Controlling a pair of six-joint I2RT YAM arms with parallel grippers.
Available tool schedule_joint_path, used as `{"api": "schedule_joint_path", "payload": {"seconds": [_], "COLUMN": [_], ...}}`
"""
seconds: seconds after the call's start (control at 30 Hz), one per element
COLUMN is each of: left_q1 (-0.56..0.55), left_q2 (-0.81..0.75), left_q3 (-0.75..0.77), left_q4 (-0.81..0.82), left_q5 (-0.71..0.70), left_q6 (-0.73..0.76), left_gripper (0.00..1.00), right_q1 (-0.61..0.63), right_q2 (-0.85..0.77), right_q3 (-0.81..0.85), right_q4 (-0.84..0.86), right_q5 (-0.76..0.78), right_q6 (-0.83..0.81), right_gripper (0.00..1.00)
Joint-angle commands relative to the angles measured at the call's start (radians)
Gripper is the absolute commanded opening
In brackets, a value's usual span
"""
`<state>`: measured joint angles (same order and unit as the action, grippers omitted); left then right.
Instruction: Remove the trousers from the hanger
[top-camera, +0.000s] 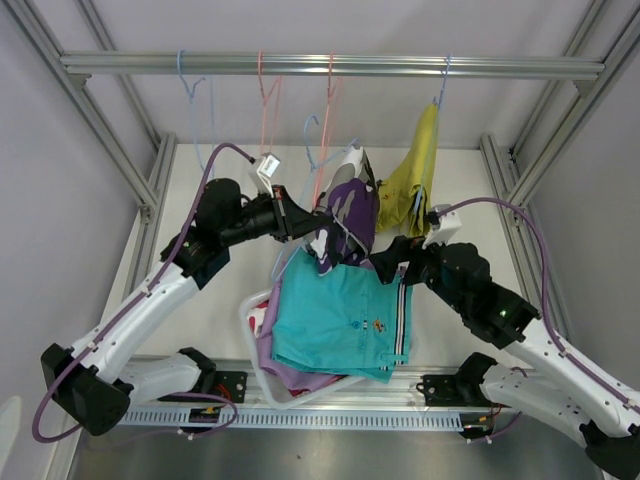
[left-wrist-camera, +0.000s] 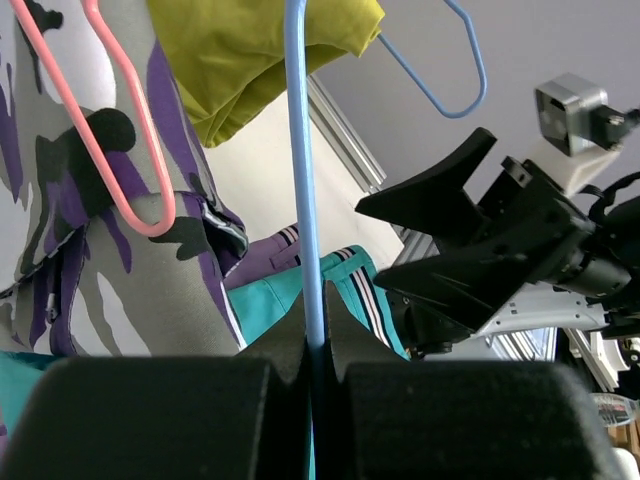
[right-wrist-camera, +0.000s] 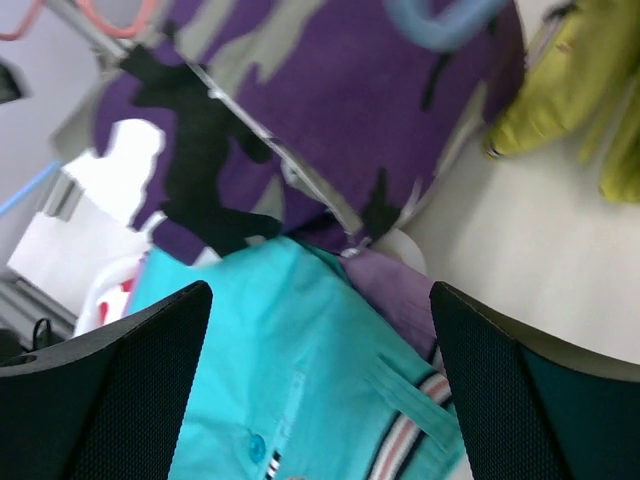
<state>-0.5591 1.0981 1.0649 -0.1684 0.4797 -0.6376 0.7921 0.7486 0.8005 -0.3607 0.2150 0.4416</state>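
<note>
Left claw (left-wrist-camera: 312, 365) clamps the light-blue wire hanger (left-wrist-camera: 303, 200), likely steadying it, while the right claw (right-wrist-camera: 320, 380) gapes wide with the purple-black-white camouflage cloth shorts (right-wrist-camera: 330, 110) hanging just ahead, ready for pulling off.

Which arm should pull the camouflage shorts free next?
Right, probably: the right gripper is open and facing the camouflage shorts, while the left gripper is shut on the blue hanger.

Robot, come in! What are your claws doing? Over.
Left claw shut on thin blue wire hanger. Right claw open above teal cloth shorts. Purple camouflage cloth shorts hang between claws. Pink wire hanger close.
</note>
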Motion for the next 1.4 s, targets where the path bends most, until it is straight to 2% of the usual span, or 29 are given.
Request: {"api": "schedule_joint_path", "payload": {"seconds": [0.0, 0.2, 0.3, 0.47, 0.83, 1.13, 1.37], "left_q1": [0.014, 0.016, 0.019, 0.025, 0.025, 0.025, 0.025], "left_q2": [-0.018, 0.003, 0.017, 0.023, 0.022, 0.019, 0.013], "left_q3": [0.007, -0.003, 0.0, 0.003, 0.006, 0.012, 0.015], "left_q4": [0.162, 0.162, 0.158, 0.148, 0.147, 0.148, 0.15], "left_q5": [0.028, -0.026, -0.042, -0.062, -0.049, -0.032, -0.013], "left_q6": [0.029, 0.032, 0.035, 0.041, 0.046, 0.042, 0.042], "left_gripper": [0.01, 0.0, 0.01, 0.0, 0.01, 0.01, 0.0], "right_q1": [0.044, 0.209, 0.287, 0.325, 0.282, 0.156, 0.087], "right_q2": [0.03, 0.159, 0.214, 0.328, 0.529, 0.6, 0.626], "right_q3": [0.029, 0.069, 0.077, 0.124, 0.255, 0.269, 0.253], "right_q4": [0.147, 0.224, 0.299, 0.368, 0.404, 0.424, 0.515], "right_q5": [-0.002, 0.231, 0.288, 0.343, 0.348, 0.265, 0.121], "right_q6": [-0.067, -0.188, -0.245, -0.296, -0.348, -0.337, -0.372], "right_gripper": [0.95, 0.96, 0.97, 0.98, 1.0, 1.0, 1.0]}}
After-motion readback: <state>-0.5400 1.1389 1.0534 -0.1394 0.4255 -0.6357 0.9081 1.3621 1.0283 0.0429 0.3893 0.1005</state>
